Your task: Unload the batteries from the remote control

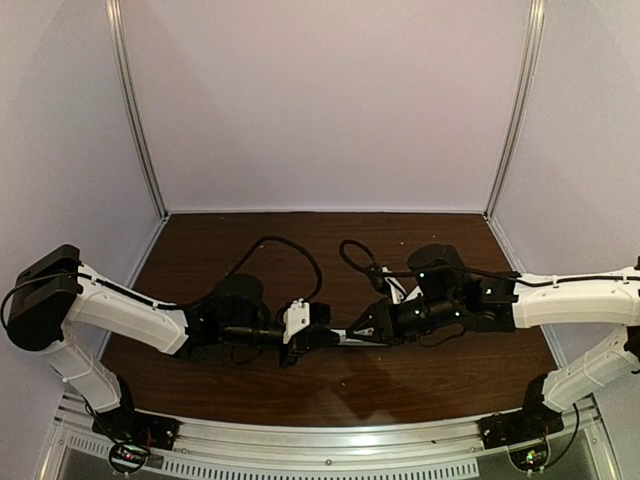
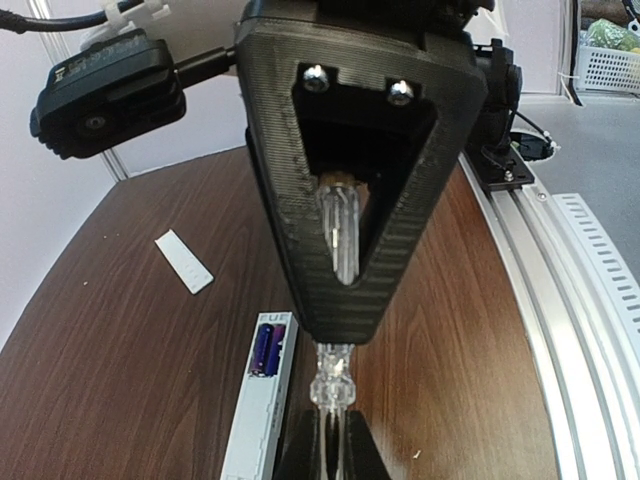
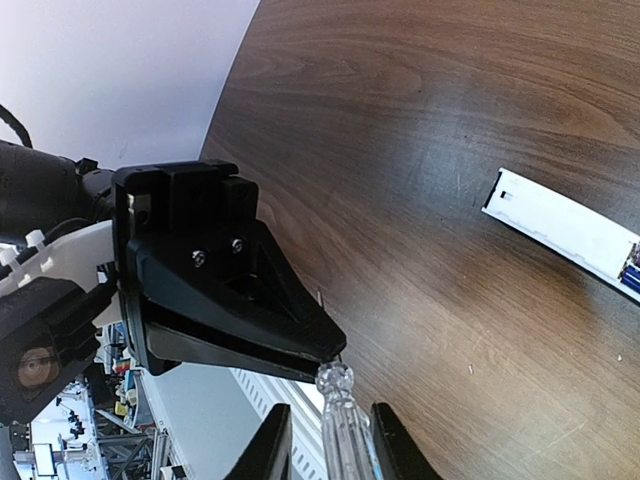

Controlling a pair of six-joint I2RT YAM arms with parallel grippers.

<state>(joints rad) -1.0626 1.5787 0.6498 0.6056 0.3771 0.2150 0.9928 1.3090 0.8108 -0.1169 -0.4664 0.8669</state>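
Note:
The white remote control (image 2: 255,420) lies face down on the brown table (image 2: 130,380), beside my left gripper (image 2: 335,452), with purple batteries (image 2: 266,350) showing in its open recess. It also shows in the right wrist view (image 3: 565,232). My two grippers meet tip to tip at the table's middle, left (image 1: 318,336) and right (image 1: 352,332). The left is shut on a clear-handled screwdriver (image 2: 333,385). The right gripper (image 3: 325,450) straddles the handle (image 3: 340,420) with its jaws apart, a gap showing on one side.
A thin flat white strip (image 2: 185,262) lies on the table beyond the remote. The aluminium rail (image 2: 590,330) runs along the near table edge. Black cables (image 1: 300,255) loop behind the grippers. White walls enclose the table.

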